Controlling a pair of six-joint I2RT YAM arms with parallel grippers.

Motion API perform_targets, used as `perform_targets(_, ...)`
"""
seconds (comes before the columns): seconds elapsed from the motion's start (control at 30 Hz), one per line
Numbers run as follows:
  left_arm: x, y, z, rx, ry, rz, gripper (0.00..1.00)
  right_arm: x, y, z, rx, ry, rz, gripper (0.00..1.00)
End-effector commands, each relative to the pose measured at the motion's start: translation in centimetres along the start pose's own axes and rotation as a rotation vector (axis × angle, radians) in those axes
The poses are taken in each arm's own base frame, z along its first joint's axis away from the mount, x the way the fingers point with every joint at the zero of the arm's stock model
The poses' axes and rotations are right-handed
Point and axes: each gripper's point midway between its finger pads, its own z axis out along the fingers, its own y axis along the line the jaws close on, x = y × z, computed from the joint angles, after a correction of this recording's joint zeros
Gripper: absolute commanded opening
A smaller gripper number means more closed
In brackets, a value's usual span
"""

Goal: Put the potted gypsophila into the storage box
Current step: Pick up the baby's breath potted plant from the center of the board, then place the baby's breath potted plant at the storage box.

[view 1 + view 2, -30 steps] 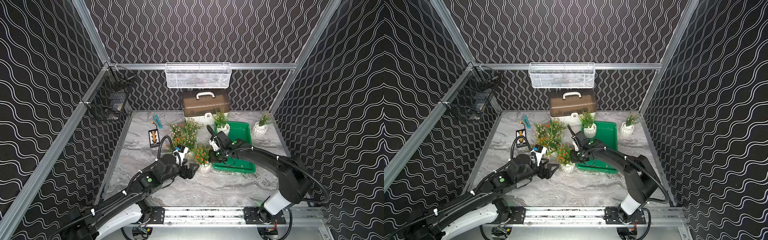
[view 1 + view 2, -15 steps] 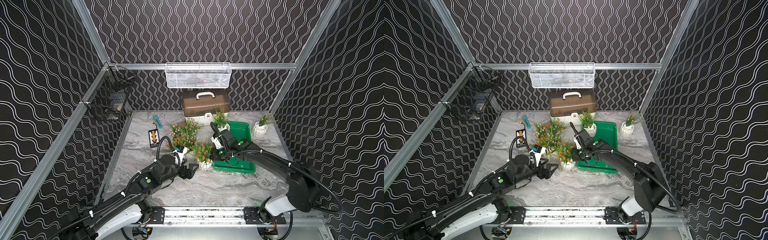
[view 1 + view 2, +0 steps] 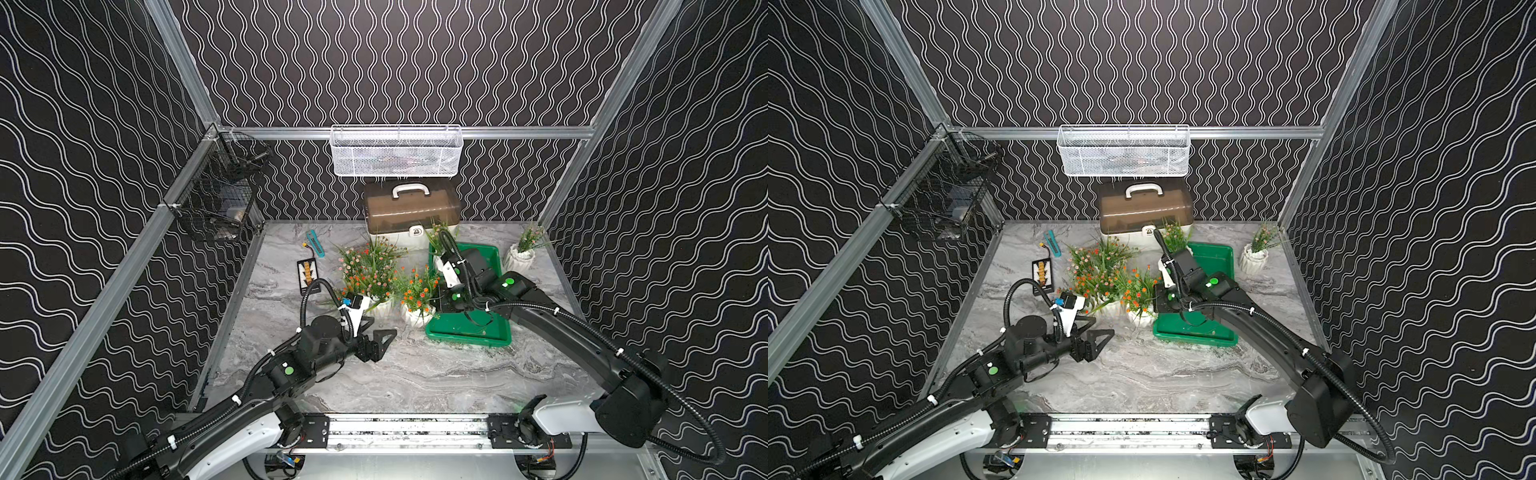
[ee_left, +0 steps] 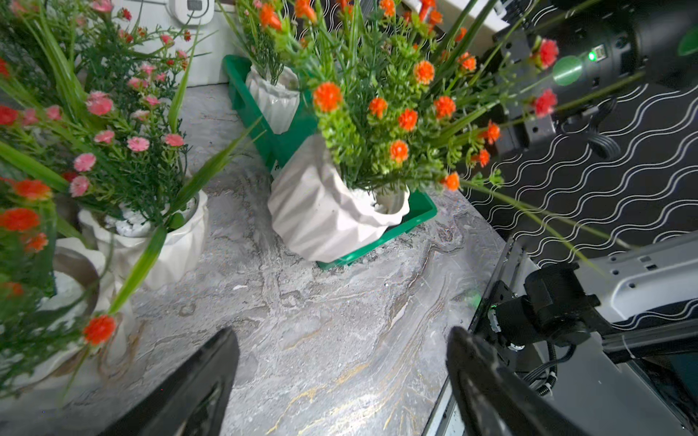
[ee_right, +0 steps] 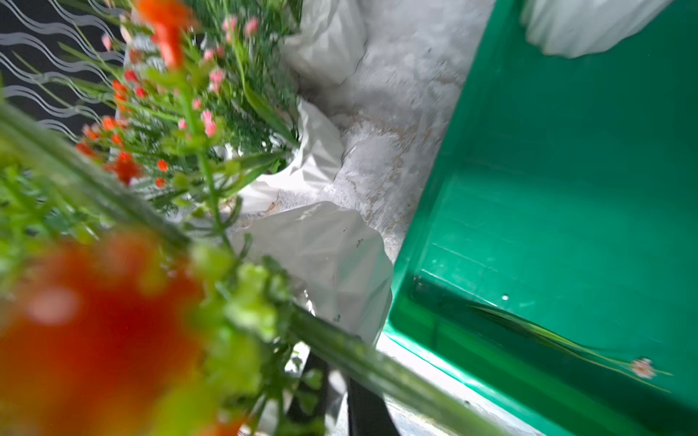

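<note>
Arms both reach in over the grey marble-look tabletop [image 3: 415, 386]. Nearest: left gripper [image 4: 342, 338], well above the marble, jaws wide apart, nothing between them.

Just beyond it, the orange-flowered potted gypsophila [image 4: 321, 215], in a white ribbed ceramic pot, is outside the shallow bright-green plastic storage box [image 3: 467, 334] and hangs lifted in the right gripper beside its left edge. The pot is tilted, mouth toward the box. Its long axis runs from the base up along the stems to the right gripper [image 3: 439, 300], which is clamped tight on the pot's rim. The base is clear of the marble.

Crowding its left side: cluster of pink- and orange-flowered pots [image 3: 370, 274], blades overlapping the held plant's. The nearest white pot [image 4: 151, 241] is just beside the tilted one. One pot [image 4: 274, 96] stands upright inside the box at the far-left corner, partly hidden by the right arm in both top views. A lone white pot [image 3: 518, 261] stands on the marble right of the box, apart.

Left of the cluster: black card with orange marks [image 3: 308, 276], teal tool [image 3: 315, 243].

Behind: white case with brown translucent lid [image 3: 411, 208], white wire-mesh basket [image 3: 397, 151] on the back wall, black wire basket [image 3: 216, 199] on the left wall.
</note>
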Motion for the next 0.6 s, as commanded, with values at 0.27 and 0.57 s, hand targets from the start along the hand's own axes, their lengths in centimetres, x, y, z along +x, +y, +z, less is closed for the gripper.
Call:
perform_targets(0.27, -2.4, -2.2, -1.5, 0.119, -0.15, 0.041, 0.9, -6.6, -6.8, -5.0, 0.048, -0.192, 0.195, 0.0)
perform_targets(0.57, -2.8, -2.3, -2.2, 0.127, -0.196, 0.048, 0.91, -10.3, -11.8, -5.8, 0.119, -0.26, 0.319, 0.0)
